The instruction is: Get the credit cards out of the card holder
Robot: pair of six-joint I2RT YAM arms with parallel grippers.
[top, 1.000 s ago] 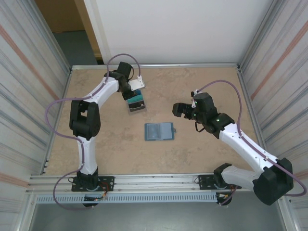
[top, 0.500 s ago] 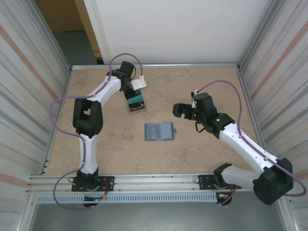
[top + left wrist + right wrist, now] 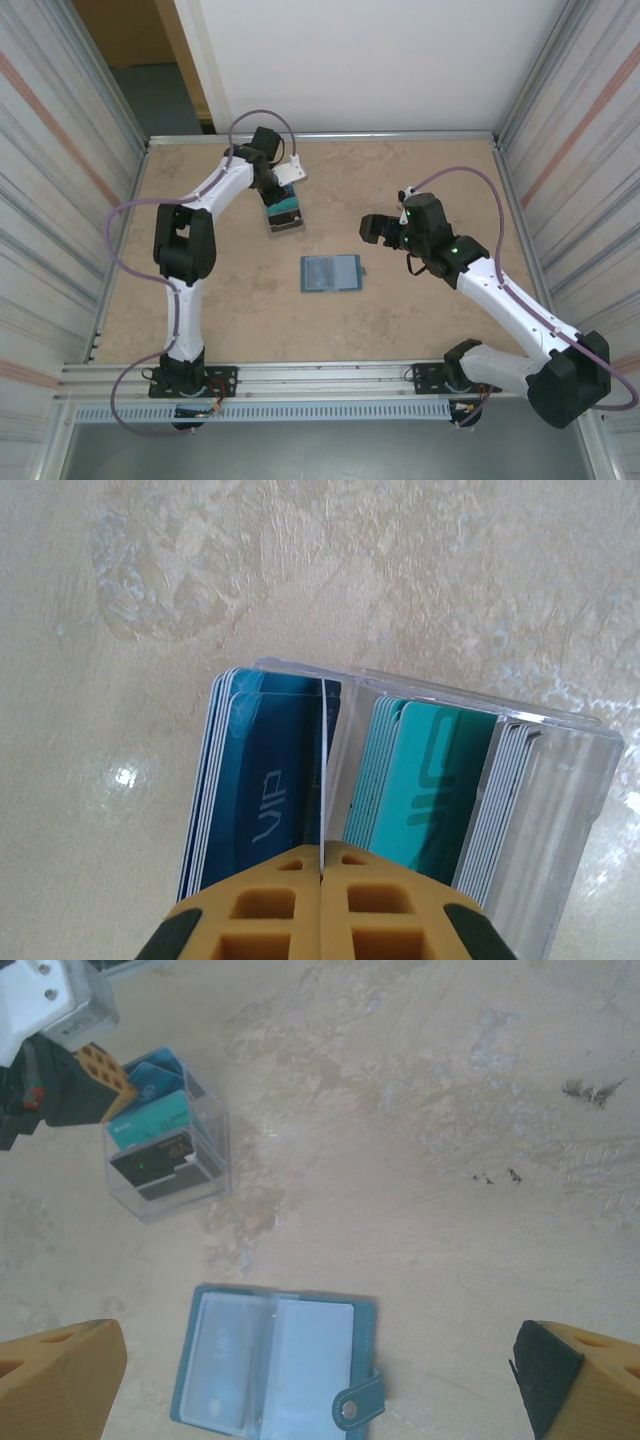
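The card holder [image 3: 331, 272] lies open on the table, its pale pocket panels up and its snap tab at the right; one pocket shows a card [image 3: 222, 1360]. My right gripper [image 3: 372, 228] hovers open behind and right of the card holder [image 3: 275, 1360], a fingertip [image 3: 60, 1375] at either side and nothing between them. My left gripper [image 3: 278, 195] is over a clear plastic box [image 3: 283, 212] and is shut on one thin credit card [image 3: 323, 780], seen edge-on. In the box stand dark blue cards [image 3: 255, 780], teal cards [image 3: 430, 780] and a pale stack [image 3: 500, 800].
The clear box [image 3: 165, 1150] stands behind and left of the card holder, with the left gripper [image 3: 60, 1060] at its far side. Metal walls close in the table left and right, and a rail [image 3: 320, 375] runs along the near edge.
The left wrist has shifted slightly toward the back right over the clear box. The right arm and the card holder have not moved.
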